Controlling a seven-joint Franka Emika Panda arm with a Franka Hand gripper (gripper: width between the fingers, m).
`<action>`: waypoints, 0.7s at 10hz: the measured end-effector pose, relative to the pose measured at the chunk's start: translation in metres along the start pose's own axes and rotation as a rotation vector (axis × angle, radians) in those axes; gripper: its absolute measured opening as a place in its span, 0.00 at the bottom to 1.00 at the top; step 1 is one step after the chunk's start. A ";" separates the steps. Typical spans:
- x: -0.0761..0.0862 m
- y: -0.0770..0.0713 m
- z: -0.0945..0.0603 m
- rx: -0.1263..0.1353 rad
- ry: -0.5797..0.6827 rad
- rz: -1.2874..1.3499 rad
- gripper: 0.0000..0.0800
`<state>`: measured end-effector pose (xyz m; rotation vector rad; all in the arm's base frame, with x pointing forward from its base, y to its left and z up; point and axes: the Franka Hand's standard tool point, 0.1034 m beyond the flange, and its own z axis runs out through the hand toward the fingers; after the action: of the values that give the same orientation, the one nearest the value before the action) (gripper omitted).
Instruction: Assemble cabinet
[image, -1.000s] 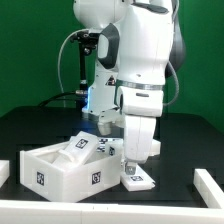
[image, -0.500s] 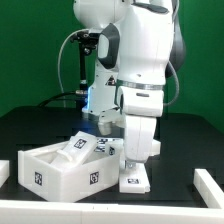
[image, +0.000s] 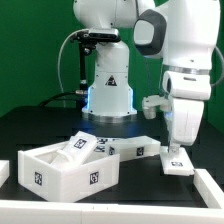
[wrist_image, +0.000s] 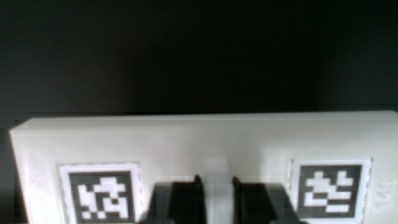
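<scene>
White cabinet box (image: 65, 176) and small block (image: 176, 162) bear black-and-white square tags; gripper (wrist_image: 198, 200) fingers pressed together

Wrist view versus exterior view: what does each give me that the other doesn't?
Only the wrist view: two square tags on the small white block, with the fingertips nearly together between them.
Only the exterior view: the open white box on the exterior view's left, the panels beside it, the arm's base, and how far the block sits from them.
Both: the gripper shut on that block, with the black table as backdrop.
</scene>
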<state>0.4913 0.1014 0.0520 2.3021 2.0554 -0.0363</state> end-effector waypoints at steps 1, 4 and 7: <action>-0.002 -0.001 0.003 0.006 -0.002 0.002 0.08; -0.005 -0.002 0.002 0.013 -0.009 -0.001 0.08; -0.020 -0.011 -0.021 -0.020 -0.015 -0.098 0.08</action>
<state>0.4781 0.0840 0.0740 2.1812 2.1498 -0.0375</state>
